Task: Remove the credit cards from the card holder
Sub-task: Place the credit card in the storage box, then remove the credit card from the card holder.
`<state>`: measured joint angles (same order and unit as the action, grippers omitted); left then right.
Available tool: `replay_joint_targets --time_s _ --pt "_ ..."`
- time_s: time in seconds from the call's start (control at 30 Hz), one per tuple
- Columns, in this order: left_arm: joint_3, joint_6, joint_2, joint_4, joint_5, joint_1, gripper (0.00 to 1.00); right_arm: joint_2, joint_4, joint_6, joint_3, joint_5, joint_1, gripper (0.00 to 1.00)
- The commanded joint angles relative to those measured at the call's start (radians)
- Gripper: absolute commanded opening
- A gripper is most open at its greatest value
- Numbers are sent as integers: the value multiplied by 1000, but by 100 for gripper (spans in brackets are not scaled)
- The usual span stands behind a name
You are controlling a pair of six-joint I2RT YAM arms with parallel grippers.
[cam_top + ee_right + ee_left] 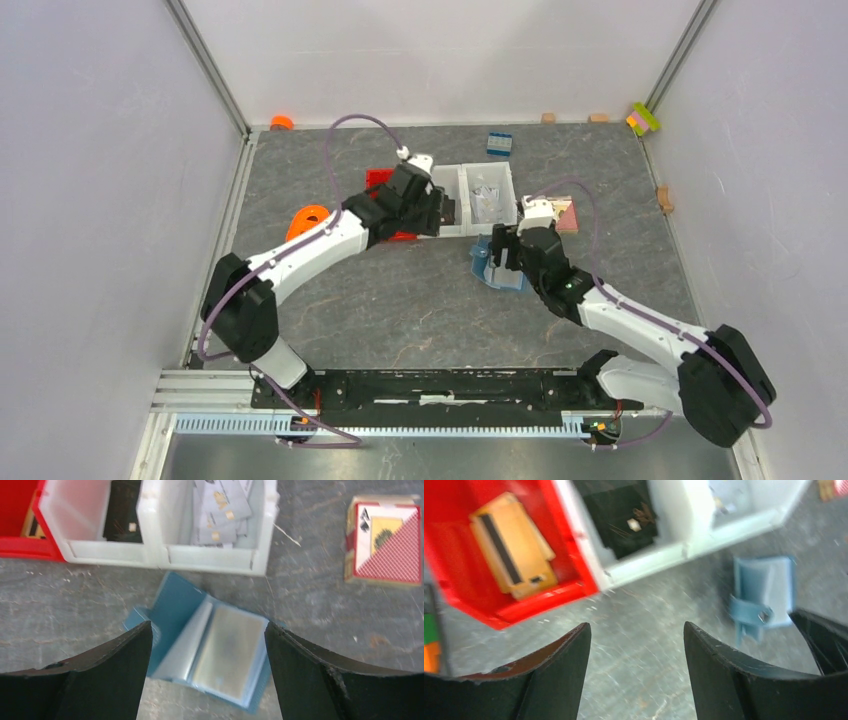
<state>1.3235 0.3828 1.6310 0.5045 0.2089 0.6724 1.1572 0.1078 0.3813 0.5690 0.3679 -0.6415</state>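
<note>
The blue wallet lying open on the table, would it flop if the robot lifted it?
Probably floppy: the steel-blue folding wallet lies splayed open, its clear sleeves fanning up. Likely light, being thin and flat. The glossy sleeves could slip when pinched.

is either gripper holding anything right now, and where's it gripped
Nothing is held. The left gripper is open over the table; the right gripper is open above the card holder.
</note>
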Motion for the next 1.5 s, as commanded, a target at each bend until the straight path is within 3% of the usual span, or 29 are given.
replay_joint_targets --time_s 0.0,0.17,0.3,0.5,0.73,0.87,0.97,1.0,1.03,1.07,1.33,1.47 --pt "-151 19 -76 -184 -55 135 77 -114 42 31 -117 49 -6 86" --pt "-306 40 -53 -456 -216 171 81 -132 52 41 -142 102 -6 88" --pt "-283 20 35 -498 -311 174 85 -136 11 70 -146 250 -6 88" --pt "-281 11 90 -619 -423 186 90 -148 65 77 -186 269 -6 87" --pt "-190 -31 200 -588 -429 208 88 -113 18 121 -175 339 -4 89" --pt "-82 -35 295 -480 -405 228 67 -107 12 169 -187 365 -4 85" --pt "-62 -34 326 -463 -373 230 59 -119 57 172 -216 352 -4 84" --pt "-62 -36 322 -461 -359 230 46 -119 56 170 -217 348 -4 84" --pt "-70 -36 313 -464 -346 228 22 -115 54 164 -214 346 -3 83" --pt "-80 -36 299 -471 -338 228 5 -111 56 158 -212 340 -4 83" --pt "-294 10 79 -670 -312 197 2 -120 143 59 -235 173 0 84" --pt "-426 71 -50 -824 -392 156 2 -233 273 21 -318 68 5 98"
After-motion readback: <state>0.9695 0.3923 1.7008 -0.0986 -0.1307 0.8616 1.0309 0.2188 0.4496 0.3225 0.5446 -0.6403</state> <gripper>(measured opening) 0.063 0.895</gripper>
